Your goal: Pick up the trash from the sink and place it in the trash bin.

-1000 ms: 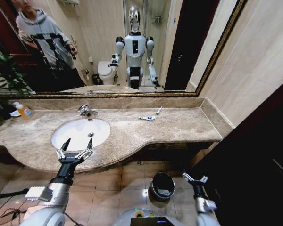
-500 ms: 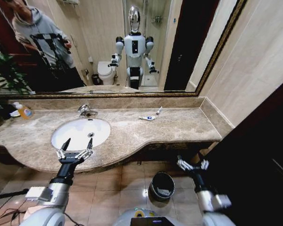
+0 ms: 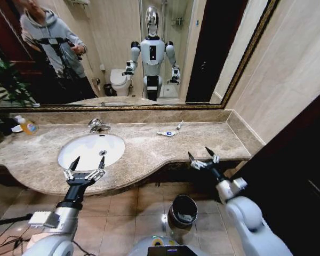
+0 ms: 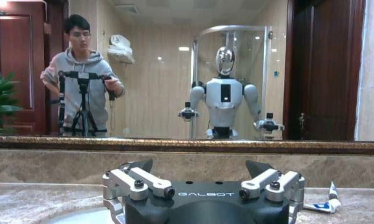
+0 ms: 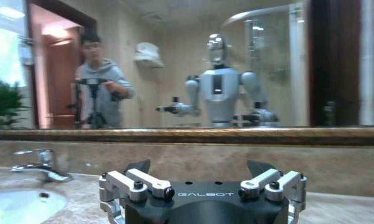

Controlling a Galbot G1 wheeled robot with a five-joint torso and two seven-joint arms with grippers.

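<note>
The white oval sink [image 3: 90,151] with its chrome faucet [image 3: 97,126] is set in the beige marble counter. Two small white tubes of trash [image 3: 166,133] with blue marks lie on the counter to the right of the basin, not in it; the left wrist view shows this trash [image 4: 322,205] too. My left gripper [image 3: 85,169] is open, over the basin's near rim. My right gripper [image 3: 204,158] is open and empty at the counter's front edge, nearer to me than the tubes. The shiny metal trash bin [image 3: 182,210] stands on the floor under the counter.
A bottle of orange liquid [image 3: 26,126] stands at the counter's far left beside a plant [image 3: 5,90]. A wide mirror [image 3: 149,53] backs the counter. A dark wooden panel [image 3: 288,176] closes the right side. The right wrist view shows the faucet [image 5: 40,170] and basin [image 5: 18,205].
My right arm has risen from just below to above the counter's front edge. The left arm has not moved.
</note>
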